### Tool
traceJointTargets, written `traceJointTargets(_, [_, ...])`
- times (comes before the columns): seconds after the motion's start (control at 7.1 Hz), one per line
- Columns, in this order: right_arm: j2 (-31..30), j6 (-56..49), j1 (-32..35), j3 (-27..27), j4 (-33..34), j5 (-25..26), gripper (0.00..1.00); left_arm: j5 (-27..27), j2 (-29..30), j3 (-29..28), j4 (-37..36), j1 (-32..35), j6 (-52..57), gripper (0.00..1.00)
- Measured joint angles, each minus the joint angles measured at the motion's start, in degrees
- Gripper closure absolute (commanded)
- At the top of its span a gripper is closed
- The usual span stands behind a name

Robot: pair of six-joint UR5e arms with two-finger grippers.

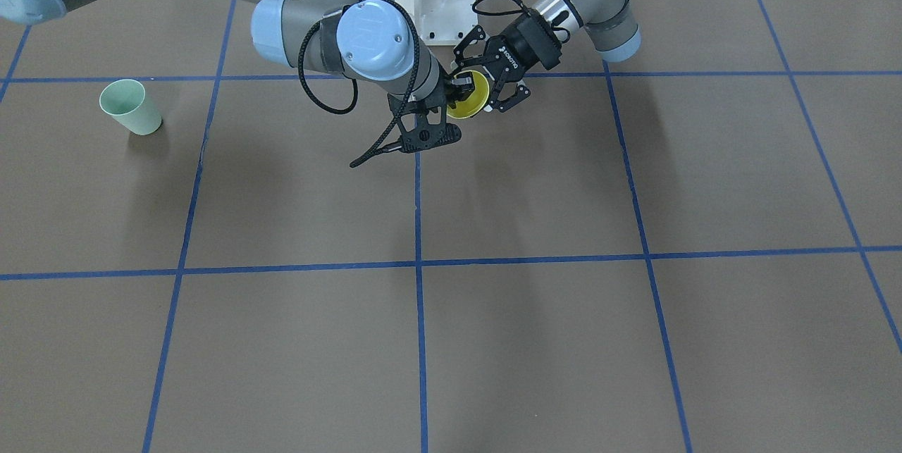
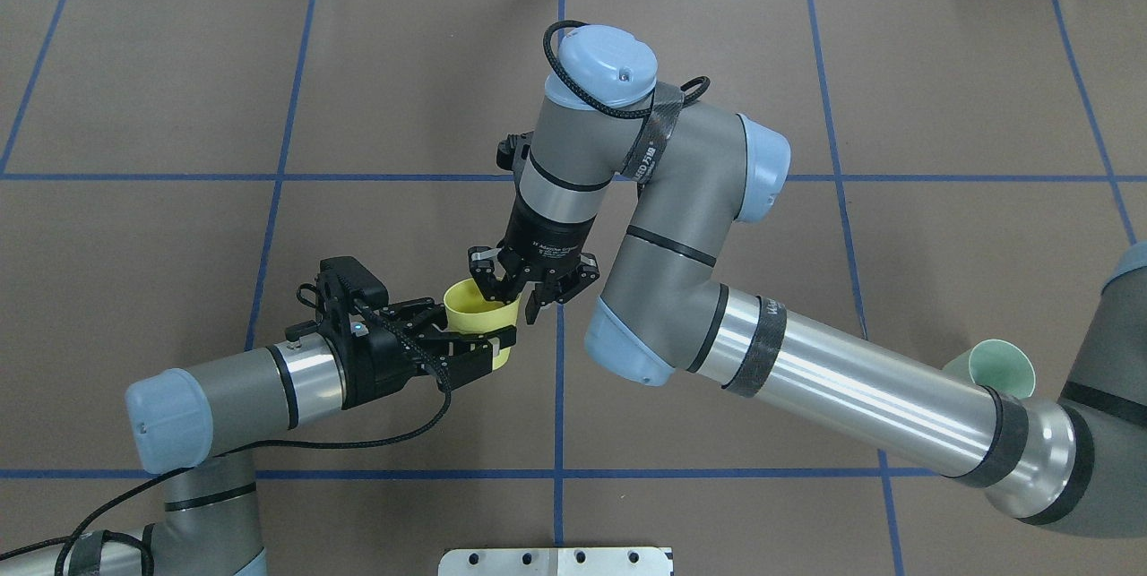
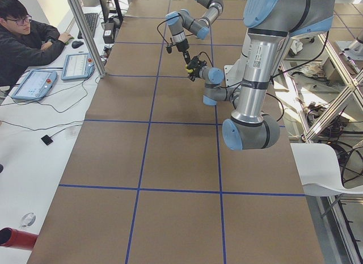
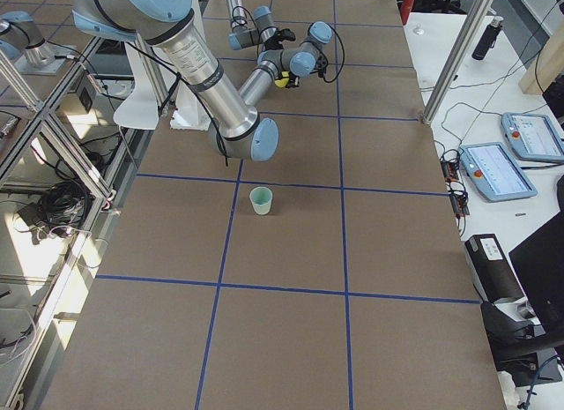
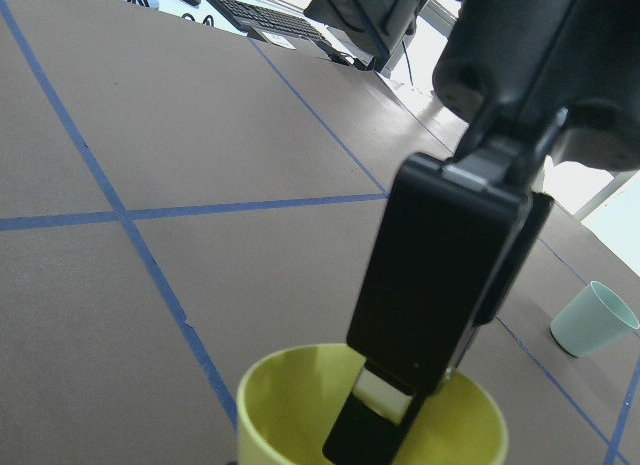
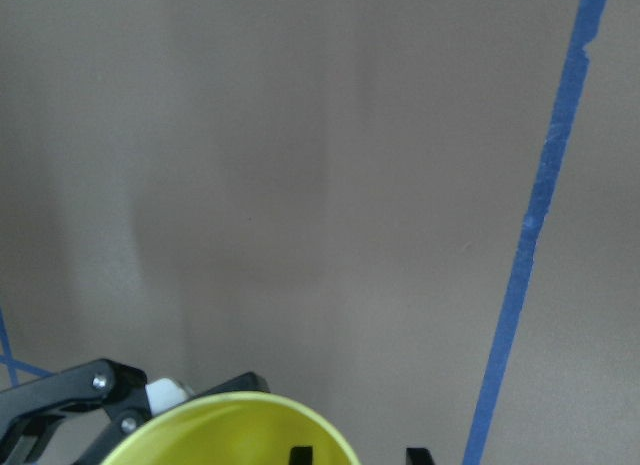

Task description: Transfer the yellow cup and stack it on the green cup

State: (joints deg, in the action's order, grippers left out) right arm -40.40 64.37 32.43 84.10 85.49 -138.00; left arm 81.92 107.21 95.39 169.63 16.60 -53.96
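R gripper [image 2: 514, 300] astride yellow cup [image 2: 471, 318] rim

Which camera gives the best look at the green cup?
The front-facing view: the green cup stands whole and unblocked. The right-side view shows it whole but small; the left wrist view catches it at the edge; overhead, the right arm hides part of it. The other two views don't show it.
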Motion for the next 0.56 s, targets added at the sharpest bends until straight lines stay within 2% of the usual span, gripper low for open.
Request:
traceJointTargets(0.42, [-0.29, -0.03, -0.14, 0.53, -0.02, 0.26, 0.82, -0.01, 0.06, -0.03, 0.00, 0.00, 0.00, 0.85])
traceJointTargets(0.56, [-0.29, -0.03, -0.23, 0.62, -0.04, 0.43, 0.85, 0.00, 0.04, -0.03, 0.00, -0.02, 0.00, 0.82])
